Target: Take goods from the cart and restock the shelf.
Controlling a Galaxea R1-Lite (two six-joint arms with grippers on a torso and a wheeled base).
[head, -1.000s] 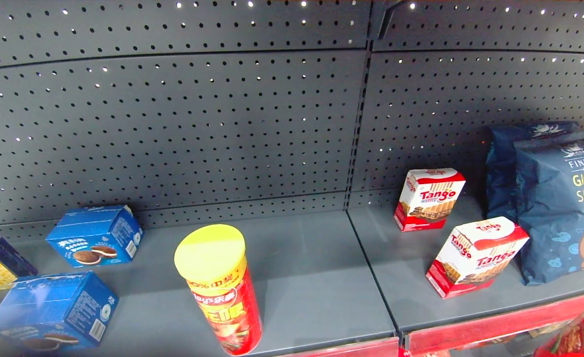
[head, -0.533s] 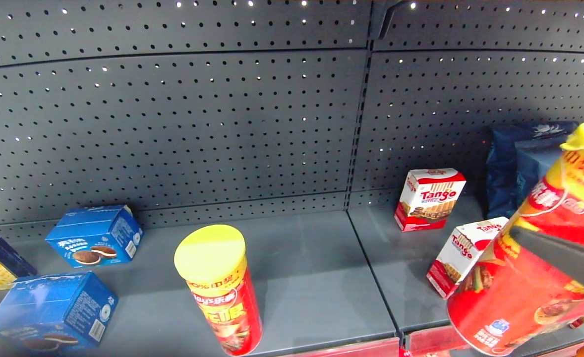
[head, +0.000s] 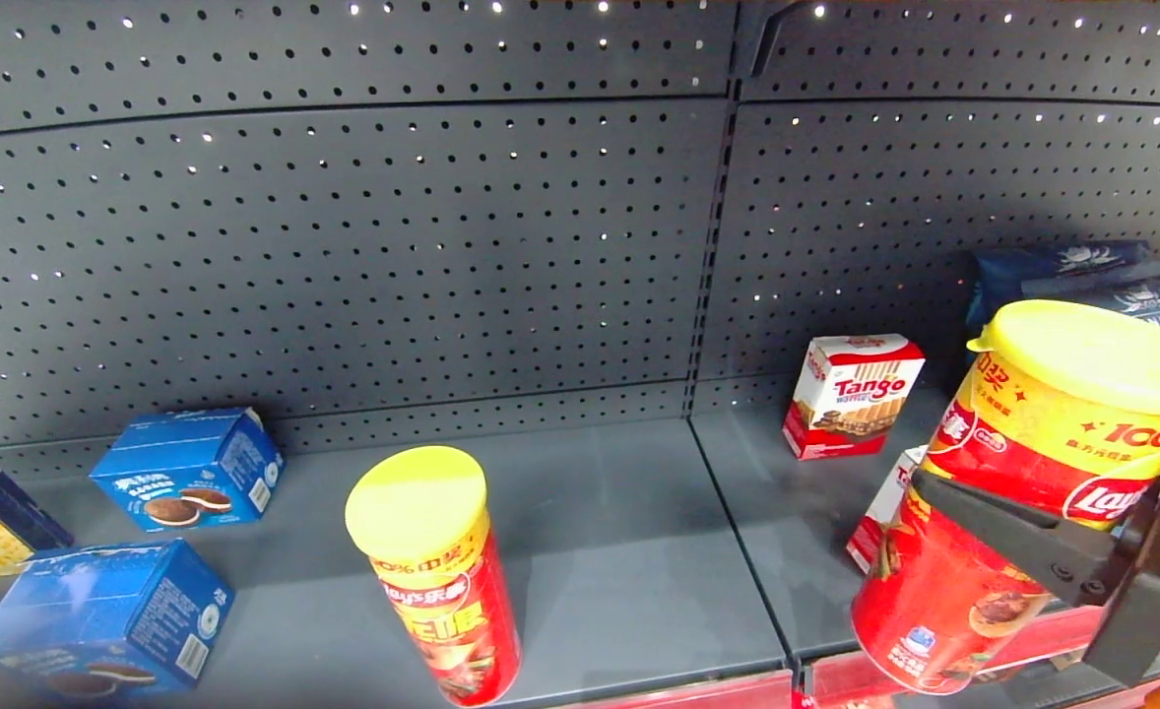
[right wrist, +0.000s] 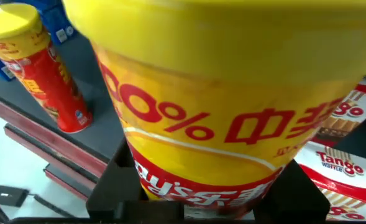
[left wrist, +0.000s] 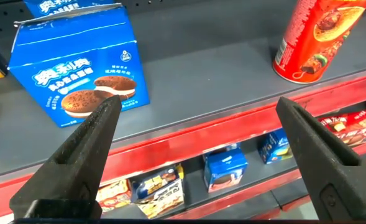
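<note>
**Head view.** Landmark taken: the red cylindrical cardboard crisp can with a yellow plastic lid (head: 432, 571), standing upright at the front of the grey metal shelf (head: 619, 551). Well to the right of it, a second red-and-yellow lidded crisp can (head: 1063, 414) is held by the right gripper (head: 1008, 532), which is clamped around its middle. This can is tilted, with its base over the shelf's front edge. Whether it touches the deck cannot be told. Behind it, farther right of the landmark, a red-and-white cardboard wafer box (head: 854, 394) is seen, and another (head: 880, 522) is partly hidden. Two blue cardboard biscuit boxes (head: 186, 468) are noted to the landmark's left.

**Left wrist view.** The left gripper (left wrist: 198, 106) is spread wide and grasps nothing. It hangs before the shelf edge, left of the landmark.

**Right wrist view.** The held can is seen gripped on both sides. The landmark stands well apart from it.

**Step judged:** the placing of the carried can. The next move would call for righting the can and setting it down in the bare deck right of the landmark, clear of the wafer boxes, before release.
</note>
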